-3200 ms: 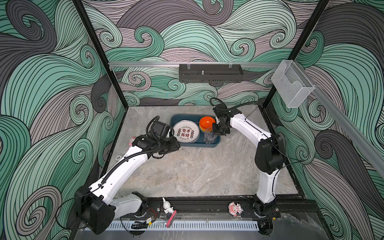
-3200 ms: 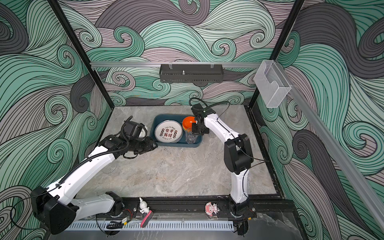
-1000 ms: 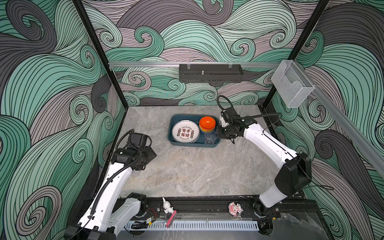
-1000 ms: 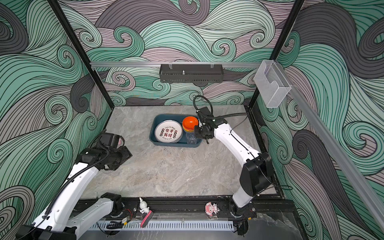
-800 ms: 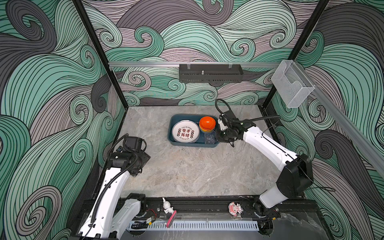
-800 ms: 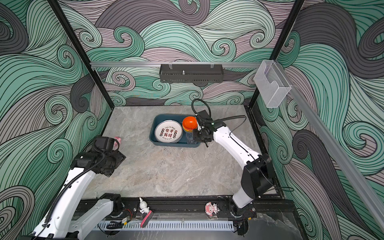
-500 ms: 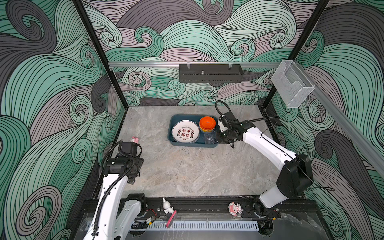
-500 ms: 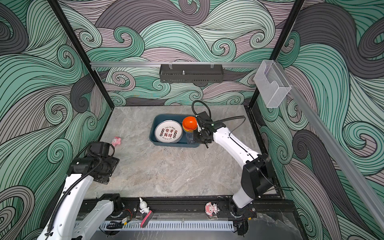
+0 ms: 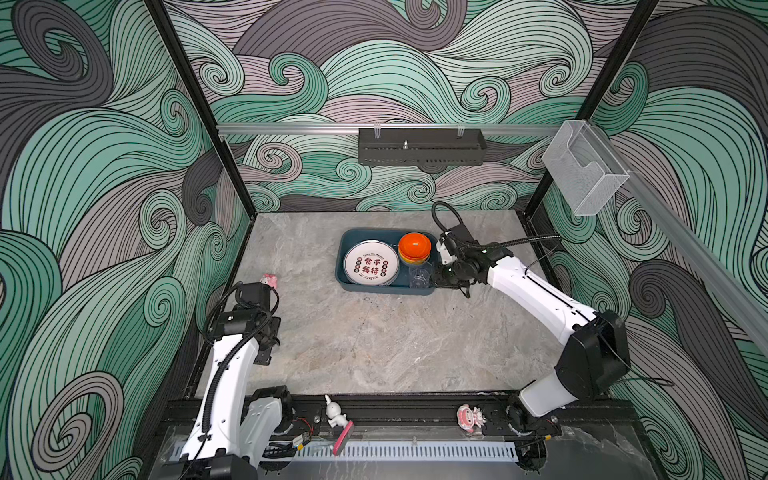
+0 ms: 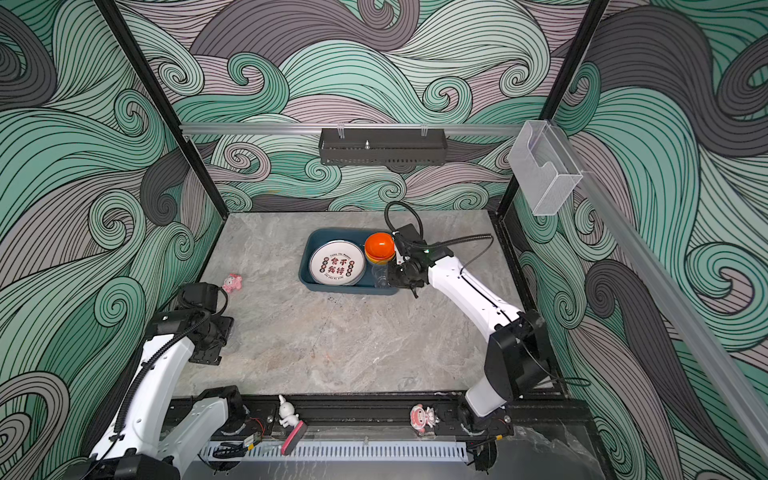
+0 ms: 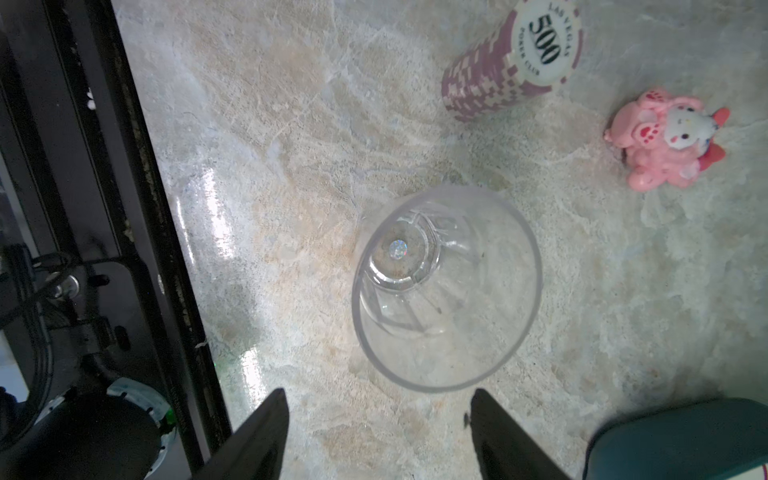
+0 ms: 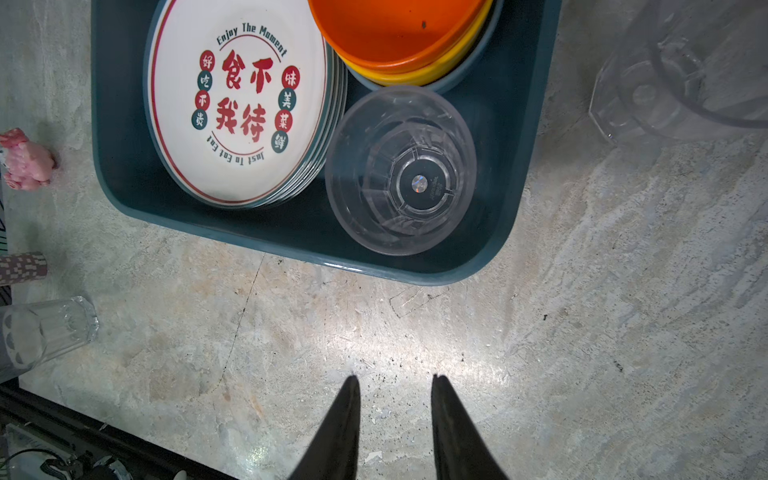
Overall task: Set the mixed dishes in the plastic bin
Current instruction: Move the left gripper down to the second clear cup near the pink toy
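Already plates (image 12: 241, 104), bowls (image 12: 395, 29) and one tumbler (image 12: 401, 174) sit in the bin (image 12: 270, 235), just ahead of the right tool (image 12: 395, 377).
Its jaws stand narrowly apart over bare surface (image 12: 582, 332), gripping nothing; the left tool (image 11: 378, 399) is spread wide and empty, a loose tumbler (image 11: 446, 286) upright just beyond its fingertips.

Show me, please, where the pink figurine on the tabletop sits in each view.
In a top view: pink figurine left of the plastic bin, apart from it.
In a top view: pink figurine likewise left of the bin.
Left wrist: pink figurine beside the poker chip stack, past the tumbler.
Right wrist: pink figurine outside the bin, nearest the plates.
Shared landmark: the plastic bin, in all four.
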Motion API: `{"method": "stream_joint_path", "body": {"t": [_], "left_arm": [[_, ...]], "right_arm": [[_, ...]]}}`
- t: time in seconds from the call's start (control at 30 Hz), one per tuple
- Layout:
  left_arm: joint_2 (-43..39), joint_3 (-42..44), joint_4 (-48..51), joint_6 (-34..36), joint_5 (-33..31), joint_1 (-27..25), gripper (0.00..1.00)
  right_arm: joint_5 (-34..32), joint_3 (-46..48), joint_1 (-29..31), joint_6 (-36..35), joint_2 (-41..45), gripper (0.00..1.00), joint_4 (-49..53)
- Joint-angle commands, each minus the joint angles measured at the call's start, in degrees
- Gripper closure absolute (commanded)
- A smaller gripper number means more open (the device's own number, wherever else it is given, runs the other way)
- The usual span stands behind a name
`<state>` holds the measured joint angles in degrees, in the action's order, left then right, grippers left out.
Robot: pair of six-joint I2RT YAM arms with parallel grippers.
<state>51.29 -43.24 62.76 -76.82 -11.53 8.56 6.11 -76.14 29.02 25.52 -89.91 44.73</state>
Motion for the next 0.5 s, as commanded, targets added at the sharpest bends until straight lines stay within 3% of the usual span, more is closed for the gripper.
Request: {"method": "stream_joint_path", "body": {"t": [0.0, 0.2, 0.47], "left_arm": [[1.13, 1.24, -2.98, -1.36, -1.37, 0.99, 0.3], [3.66, 3.7, -7.12, -0.55, -0.94, 2.22, 0.39], [5.83, 4.69, -10.27, 1.37, 1.66, 3.26, 0.64]], "right_arm": [[0.31, 0.69, -0.03, -0.63, 1.19, 0.68, -0.18], [0.05, 1.0, -0.02, -0.56, 1.57, 0.68, -0.24], [-0.06, 1.09, -0.01, -0.44, 1.76, 0.68, -0.17]]}}
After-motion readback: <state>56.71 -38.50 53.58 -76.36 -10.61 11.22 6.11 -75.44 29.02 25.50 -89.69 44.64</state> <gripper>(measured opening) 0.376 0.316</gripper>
